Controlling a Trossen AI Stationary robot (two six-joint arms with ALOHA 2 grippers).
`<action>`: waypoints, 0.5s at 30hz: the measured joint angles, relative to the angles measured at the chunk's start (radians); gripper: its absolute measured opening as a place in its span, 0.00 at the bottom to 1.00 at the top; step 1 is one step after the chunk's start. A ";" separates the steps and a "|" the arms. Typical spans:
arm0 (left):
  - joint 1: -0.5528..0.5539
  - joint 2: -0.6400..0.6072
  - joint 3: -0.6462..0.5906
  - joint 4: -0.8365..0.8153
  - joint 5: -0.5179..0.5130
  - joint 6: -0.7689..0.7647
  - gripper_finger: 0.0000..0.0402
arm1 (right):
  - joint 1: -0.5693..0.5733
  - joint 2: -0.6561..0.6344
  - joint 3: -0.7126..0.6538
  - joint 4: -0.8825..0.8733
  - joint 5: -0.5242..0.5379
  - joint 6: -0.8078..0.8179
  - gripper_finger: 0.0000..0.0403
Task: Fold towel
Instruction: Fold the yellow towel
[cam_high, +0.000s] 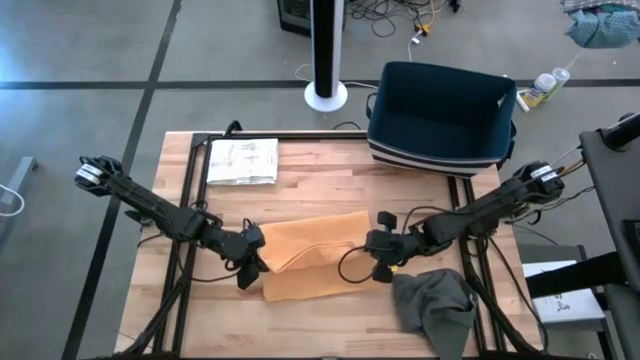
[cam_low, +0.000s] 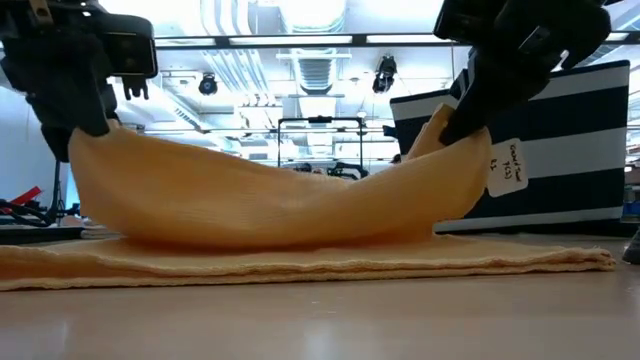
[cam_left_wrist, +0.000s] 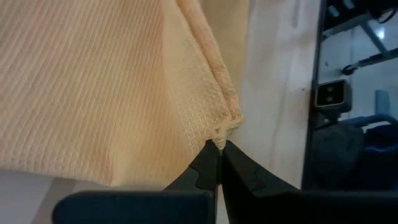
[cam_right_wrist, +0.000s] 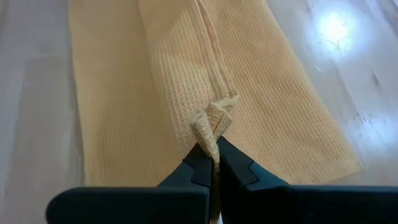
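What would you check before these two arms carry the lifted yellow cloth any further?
1. Left tool pinches a corner of the yellow waffle-weave towel: ok.
2. Right tool pinches a bunched towel corner: ok.
3. Held edge lifted off the light wooden table, sagging between the tools: ok.
4. Lower layer lying flat: ok.
5. Crumpled grey cloth apart from the towel: ok.
6. Navy striped fabric bin and white printed paper sheet stand clear of the fold: ok.
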 joint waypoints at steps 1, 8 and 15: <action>-0.002 -0.002 0.003 0.003 0.000 0.000 0.00 | 0.004 -0.004 0.000 0.000 0.000 0.000 0.00; -0.019 0.040 -0.005 0.055 -0.002 -0.007 0.00 | 0.029 0.008 0.000 -0.001 -0.005 0.014 0.00; -0.021 0.160 -0.009 0.083 -0.006 0.000 0.00 | 0.029 0.087 0.000 0.010 -0.025 0.052 0.00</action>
